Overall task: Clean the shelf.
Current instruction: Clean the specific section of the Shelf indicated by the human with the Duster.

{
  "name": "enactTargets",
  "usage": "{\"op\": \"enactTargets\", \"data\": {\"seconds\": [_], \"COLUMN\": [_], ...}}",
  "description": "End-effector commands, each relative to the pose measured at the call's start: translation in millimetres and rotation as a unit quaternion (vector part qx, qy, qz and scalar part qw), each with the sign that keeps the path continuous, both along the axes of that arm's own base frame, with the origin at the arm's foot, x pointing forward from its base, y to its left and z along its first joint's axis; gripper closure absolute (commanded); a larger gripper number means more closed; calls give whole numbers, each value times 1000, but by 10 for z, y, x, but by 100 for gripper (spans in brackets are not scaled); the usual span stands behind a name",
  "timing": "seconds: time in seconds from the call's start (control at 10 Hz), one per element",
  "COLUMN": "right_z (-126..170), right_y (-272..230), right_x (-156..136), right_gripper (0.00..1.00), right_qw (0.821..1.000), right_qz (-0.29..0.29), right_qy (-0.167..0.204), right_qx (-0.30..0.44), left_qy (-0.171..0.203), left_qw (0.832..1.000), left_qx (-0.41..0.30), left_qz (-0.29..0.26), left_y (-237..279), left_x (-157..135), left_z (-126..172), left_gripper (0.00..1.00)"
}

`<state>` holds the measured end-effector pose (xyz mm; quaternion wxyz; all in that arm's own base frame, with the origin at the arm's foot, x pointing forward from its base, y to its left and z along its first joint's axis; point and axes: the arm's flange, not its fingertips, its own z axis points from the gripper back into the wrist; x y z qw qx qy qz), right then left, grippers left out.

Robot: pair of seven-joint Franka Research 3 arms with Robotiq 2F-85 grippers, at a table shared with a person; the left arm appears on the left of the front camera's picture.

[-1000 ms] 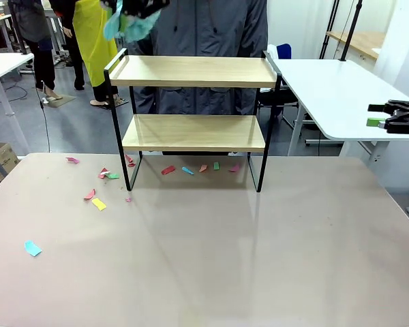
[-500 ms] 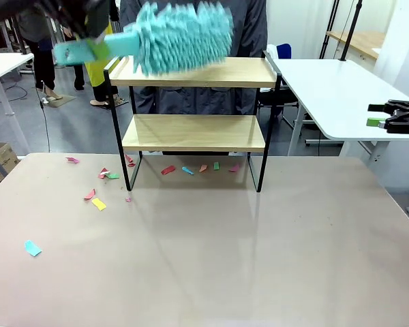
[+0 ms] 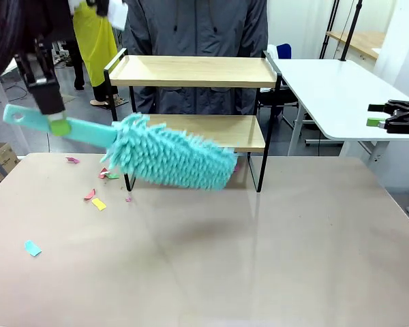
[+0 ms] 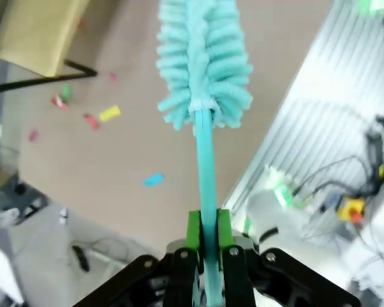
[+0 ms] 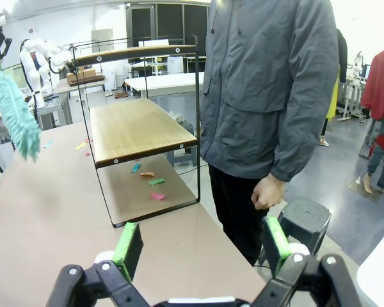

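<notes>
The shelf [image 3: 194, 71] stands at the table's far side, both wooden boards bare. My left gripper [image 3: 52, 112] is shut on the handle of a teal fluffy duster [image 3: 169, 161], whose head hangs in front of the lower board and the shelf's left leg. In the left wrist view the green pads [image 4: 193, 225] clamp the duster [image 4: 201, 57] handle, and a shelf [image 4: 35, 32] corner lies at top left. My right gripper [image 3: 373, 114] stays at the far right, open. In the right wrist view it [image 5: 201, 246] is open and empty, facing the shelf [image 5: 137, 128].
Coloured paper scraps [image 3: 99, 203] lie on the table left of the shelf, and more scraps [image 5: 155, 182] lie under it. A person [image 3: 198, 27] stands right behind the shelf. A white side table [image 3: 334, 88] is at the right.
My left gripper has swung the duster down and to the left, from above the top board to in front of the lower board. The right gripper has not moved.
</notes>
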<state>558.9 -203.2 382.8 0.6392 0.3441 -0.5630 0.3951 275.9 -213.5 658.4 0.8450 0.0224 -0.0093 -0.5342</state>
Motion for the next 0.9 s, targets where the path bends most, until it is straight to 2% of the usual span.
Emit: {"op": "enactTargets", "data": {"seconds": [0.0,0.1,0.3,0.4,0.5,0.6,0.8], "right_z": [31,31,31,31,31,31,31], "right_y": [23,23,23,23,23,23,23], "right_x": [11,11,11,11,11,11,11], "right_gripper": [0,0,0,0,0,0,0], "right_qw": [1000,1000,1000,1000,1000,1000,1000], "right_qz": [1,1,1,1,1,1,1], "right_qy": [-3,-3,-3,-3,-3,-3,-3], "right_qx": [0,0,0,0,0,0,0], "left_qy": [41,78,112,114,98,118,118], "left_qw": [996,990,984,986,989,985,985], "left_qx": [63,95,128,115,103,120,120], "left_qz": [-52,-66,-54,-51,-33,-40,-40], "left_y": [45,69,187,260,265,160,160], "left_x": [191,238,303,343,376,334,334], "left_z": [-74,-227,-416,-478,-501,-555,-555], "left_gripper": [87,87,87,87,87,87,87]}}
